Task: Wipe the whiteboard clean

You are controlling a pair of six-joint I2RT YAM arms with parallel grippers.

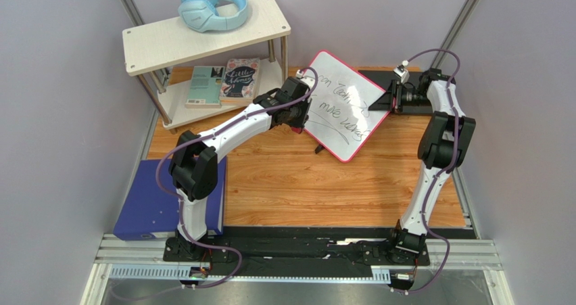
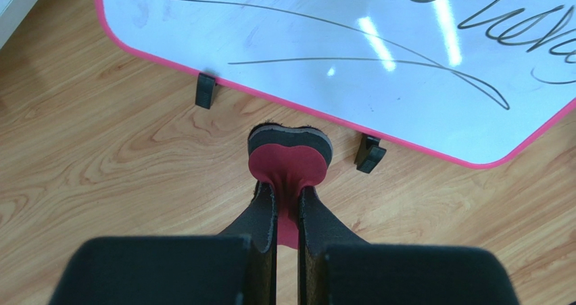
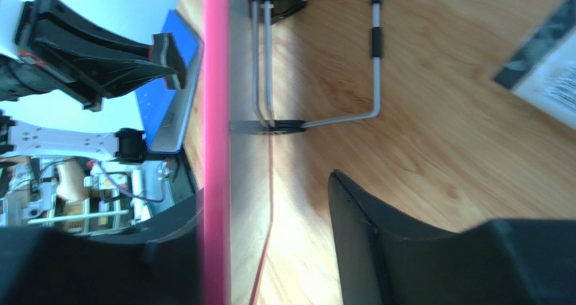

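Glossy smooth whiteboard point(image 2: 304, 41), wood-grain table point(image 2: 101, 156), matt foam-and-felt eraser point(image 2: 289, 157)

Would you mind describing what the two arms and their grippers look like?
Both the left arm and right arm have white links, black joints and a purple-grey cable looped alongside. The left gripper and right gripper have black, tapered fingers.

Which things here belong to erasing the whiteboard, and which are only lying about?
For the job: glossy white whiteboard with pink rim and black handwriting; red-and-black kidney-shaped eraser, pinched in the left gripper; right gripper, straddling the board's edge.
Lying about: light blue headphones on a pale wooden shelf; two paperback books below; blue-purple binder.
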